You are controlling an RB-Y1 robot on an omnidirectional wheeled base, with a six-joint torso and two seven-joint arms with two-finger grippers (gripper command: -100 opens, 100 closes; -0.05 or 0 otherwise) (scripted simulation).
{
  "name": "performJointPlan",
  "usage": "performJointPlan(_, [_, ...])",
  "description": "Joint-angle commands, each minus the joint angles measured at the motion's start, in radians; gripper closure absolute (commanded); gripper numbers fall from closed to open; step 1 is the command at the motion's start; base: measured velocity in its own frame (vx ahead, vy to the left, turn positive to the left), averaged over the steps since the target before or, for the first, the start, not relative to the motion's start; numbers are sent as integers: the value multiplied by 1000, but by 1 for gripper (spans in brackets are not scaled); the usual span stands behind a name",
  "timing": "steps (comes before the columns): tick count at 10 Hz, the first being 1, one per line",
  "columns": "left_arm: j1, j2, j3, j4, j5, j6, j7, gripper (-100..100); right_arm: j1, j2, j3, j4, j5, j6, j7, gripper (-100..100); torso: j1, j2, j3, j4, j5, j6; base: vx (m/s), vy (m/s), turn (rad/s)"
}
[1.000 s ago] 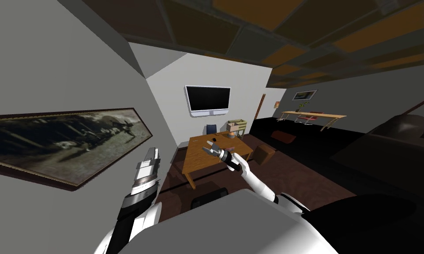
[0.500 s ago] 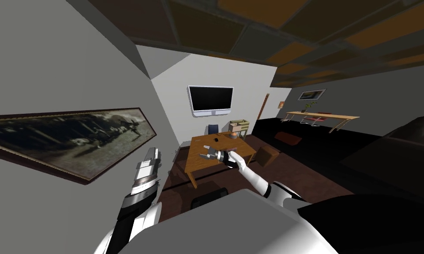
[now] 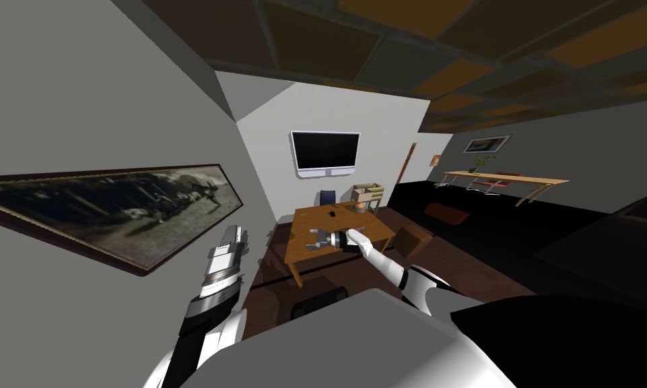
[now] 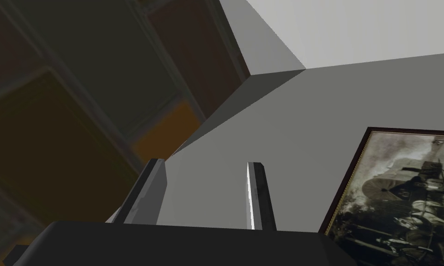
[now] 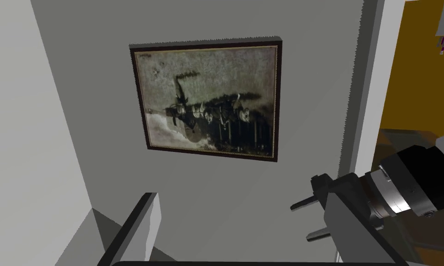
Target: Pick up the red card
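walls: plain grey, paler behind the wall screen (image 3: 325, 151) | ceiling (image 3: 450, 40): dark brown and orange panels seen above the screen | floor (image 3: 463, 269): dark brown | wooden worktop (image 3: 308, 232): set below the screen, blue chair (image 3: 326, 197) between them | framed picture (image 3: 106, 202): hung left of the screen | long pale table (image 3: 510, 178): placed far right of it
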Motion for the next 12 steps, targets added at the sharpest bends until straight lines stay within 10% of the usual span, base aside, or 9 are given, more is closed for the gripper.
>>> performJointPlan(1, [0,0,0,0,0,0,0,0,-50,-25,41,50,50,-24,-18,-100,0,0,0,0,0,0,24,3,85])
performJointPlan(12, [0,0,0,0,0,0,0,0,-206,-108,184,281,309,-104,-80,-100,-2,0,0,0,-1,0,21,-15,45])
